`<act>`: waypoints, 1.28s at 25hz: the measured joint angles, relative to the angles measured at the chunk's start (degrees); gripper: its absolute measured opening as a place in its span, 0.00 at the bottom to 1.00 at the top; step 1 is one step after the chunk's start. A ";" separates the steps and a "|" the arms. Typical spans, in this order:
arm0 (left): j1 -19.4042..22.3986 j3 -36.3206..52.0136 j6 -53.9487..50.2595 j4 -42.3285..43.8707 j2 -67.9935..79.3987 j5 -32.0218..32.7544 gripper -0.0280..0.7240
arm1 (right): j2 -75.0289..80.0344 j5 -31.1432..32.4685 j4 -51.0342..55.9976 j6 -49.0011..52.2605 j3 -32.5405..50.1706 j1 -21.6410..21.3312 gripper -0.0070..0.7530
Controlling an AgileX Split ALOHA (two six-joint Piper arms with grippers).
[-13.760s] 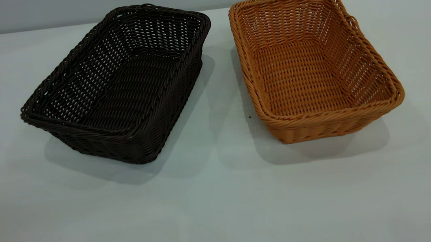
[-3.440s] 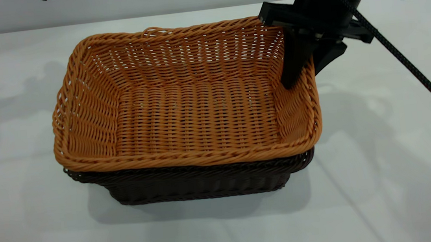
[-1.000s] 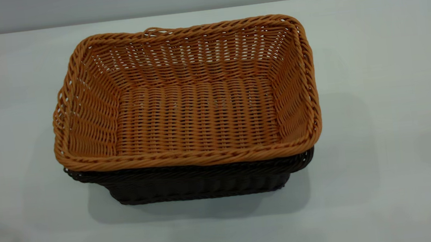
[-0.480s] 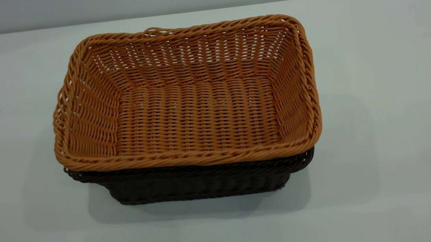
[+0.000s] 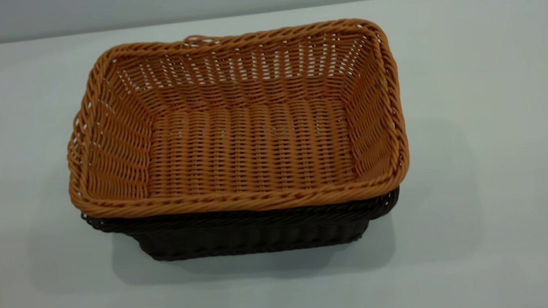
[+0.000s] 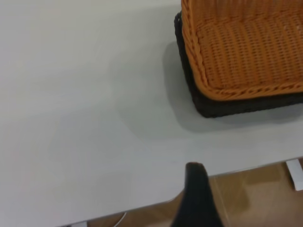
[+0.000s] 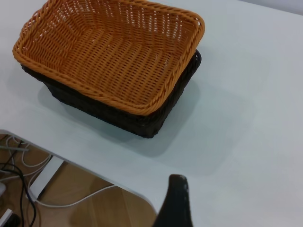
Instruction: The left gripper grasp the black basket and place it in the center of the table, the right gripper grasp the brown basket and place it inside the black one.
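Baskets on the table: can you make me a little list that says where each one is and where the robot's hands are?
brown basket: nested inside the black one, upright, nothing in it
black basket: underneath, standing on the table, only its rim and lower wall show
table: white, holds the stacked baskets near its middle
left gripper: pulled back over the table's edge, away from the baskets, holding nothing
right gripper: pulled back over the table's edge, away from the baskets, holding nothing
task state: stacking looks done

The brown basket (image 5: pixel 248 146) now sits nested in the black basket (image 5: pixel 251 231), seemingly released.
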 joint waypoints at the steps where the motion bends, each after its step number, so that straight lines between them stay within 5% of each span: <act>1: 0.00 0.71 0.00 0.90 -0.61 -0.06 0.69 | 0.00 0.00 0.00 0.00 0.00 0.00 0.78; 9: 0.00 5.48 -7.78 11.14 -1.67 -1.70 0.69 | 0.00 0.00 0.00 0.06 0.00 0.00 0.75; 24: 0.00 5.95 -10.34 12.03 -1.75 -2.36 0.69 | 0.00 0.00 0.00 0.20 0.00 0.00 0.64; 32: -5.51 5.95 -10.34 12.03 -8.08 -2.46 0.69 | 0.00 0.00 0.00 0.20 0.00 0.00 0.57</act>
